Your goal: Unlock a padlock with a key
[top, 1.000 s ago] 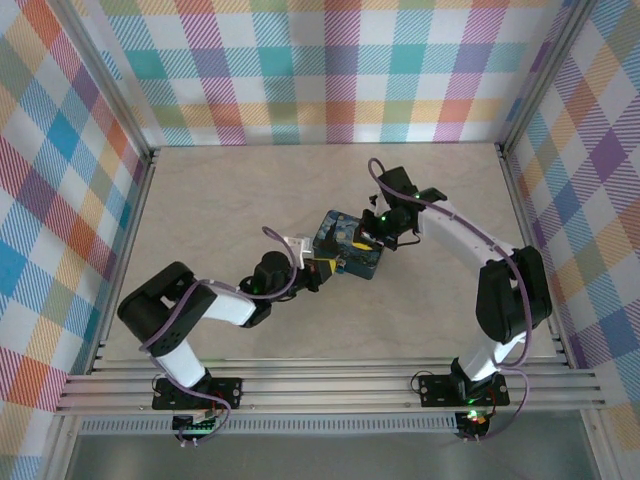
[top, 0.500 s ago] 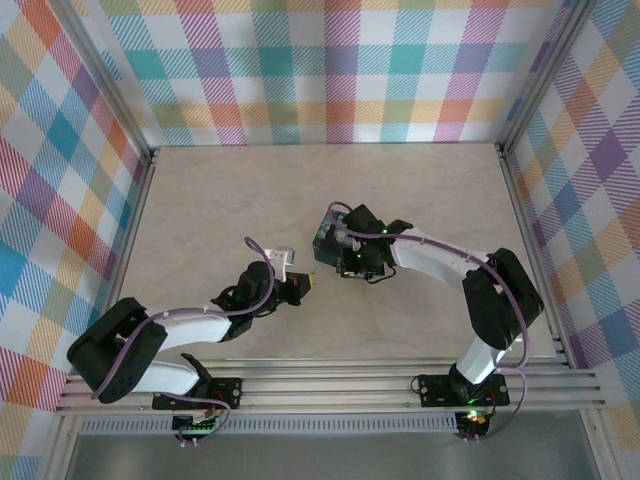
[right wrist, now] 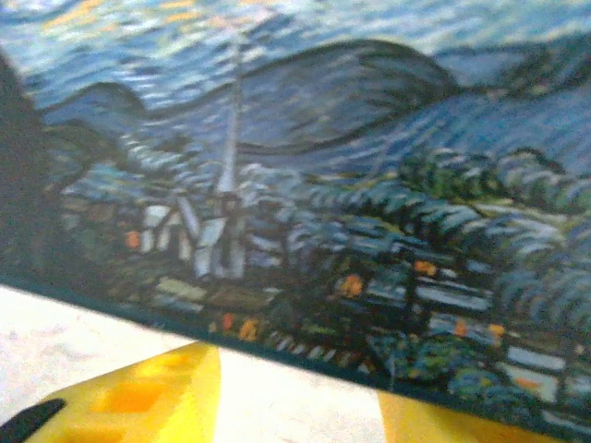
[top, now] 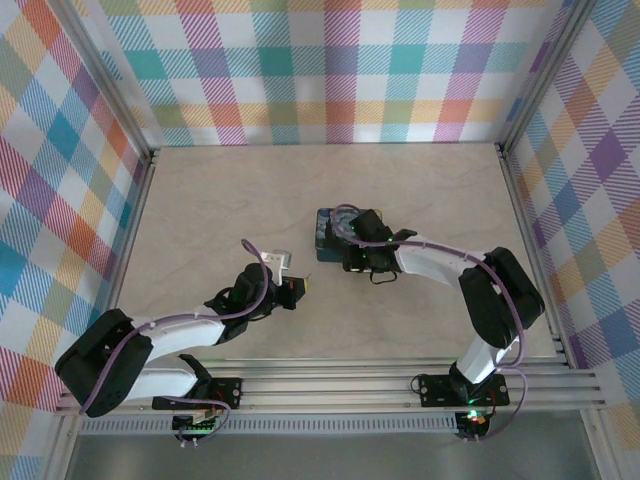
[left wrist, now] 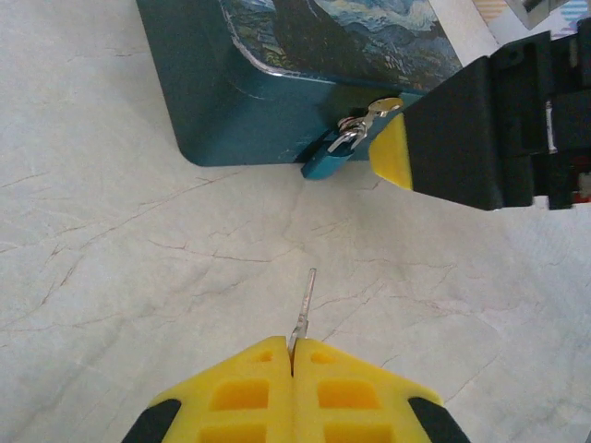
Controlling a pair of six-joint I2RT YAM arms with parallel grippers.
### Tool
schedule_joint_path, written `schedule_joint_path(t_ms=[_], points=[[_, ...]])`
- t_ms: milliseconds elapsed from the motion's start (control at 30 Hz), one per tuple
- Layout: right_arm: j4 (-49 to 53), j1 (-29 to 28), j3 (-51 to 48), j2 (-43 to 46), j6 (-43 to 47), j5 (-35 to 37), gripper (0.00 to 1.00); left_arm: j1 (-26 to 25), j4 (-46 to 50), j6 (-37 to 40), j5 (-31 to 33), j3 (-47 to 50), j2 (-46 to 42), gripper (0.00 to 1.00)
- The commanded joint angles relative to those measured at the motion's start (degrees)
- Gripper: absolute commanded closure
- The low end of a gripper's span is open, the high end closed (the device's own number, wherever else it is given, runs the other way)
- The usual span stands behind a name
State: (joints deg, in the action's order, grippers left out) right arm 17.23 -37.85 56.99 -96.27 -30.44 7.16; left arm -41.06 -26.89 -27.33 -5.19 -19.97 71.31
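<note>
1. The box [top: 325,232], a dark teal tin with a night-sky painting on top, sits flat on the pale table [top: 220,200]. In the top view it is slightly toward 3 o'clock from the table's middle.
2. The padlock [left wrist: 331,157] is small and blue. It hangs by its silver loop from the clasp [left wrist: 369,113] on the box's side wall, low down near the table.
3. The left gripper [left wrist: 292,351] is closed tight. Its yellow fingers [left wrist: 240,397] press together on the key [left wrist: 306,300], whose thin blade sticks out toward 12 o'clock.
4. The key's tip is apart from the padlock, with bare table between them. From the tip, the padlock lies at roughly 12 to 1 o'clock.
5. In the top view, the left gripper is at about 7 o'clock from the box, near it but not touching.
6. The right gripper [right wrist: 291,392] has its fingers [right wrist: 138,397] spread apart. Pale table shows in the gap and nothing is pinched between them. The box's painted top stretches across just beyond them.
7. In the left wrist view, one yellow pad of the right gripper sits just beside the padlock at its 3 o'clock. I cannot tell whether it touches the clasp.
8. The right arm [top: 440,262] comes at the box from about 4 o'clock in the top view.
</note>
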Motion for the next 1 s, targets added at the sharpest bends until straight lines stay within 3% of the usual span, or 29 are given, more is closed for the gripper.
schedule_joint_path(t_ms=[0,400,967], points=[[-8.97,-2.02,-3.11,0.86,0.25,3.99,0.44,0.56,1.56,1.20,0.53,1.21,-1.96,1.00],[-15.80,-6.07,-2.31,-6.15,-1.15,15.01,0.42,1.18,5.53,1.16,0.80,2.69,-6.39,1.00],[-25.18,-6.45,-2.41,-11.47,-0.85,20.15,0.50,1.49,5.62,1.23,1.15,4.58,-8.70,1.00]])
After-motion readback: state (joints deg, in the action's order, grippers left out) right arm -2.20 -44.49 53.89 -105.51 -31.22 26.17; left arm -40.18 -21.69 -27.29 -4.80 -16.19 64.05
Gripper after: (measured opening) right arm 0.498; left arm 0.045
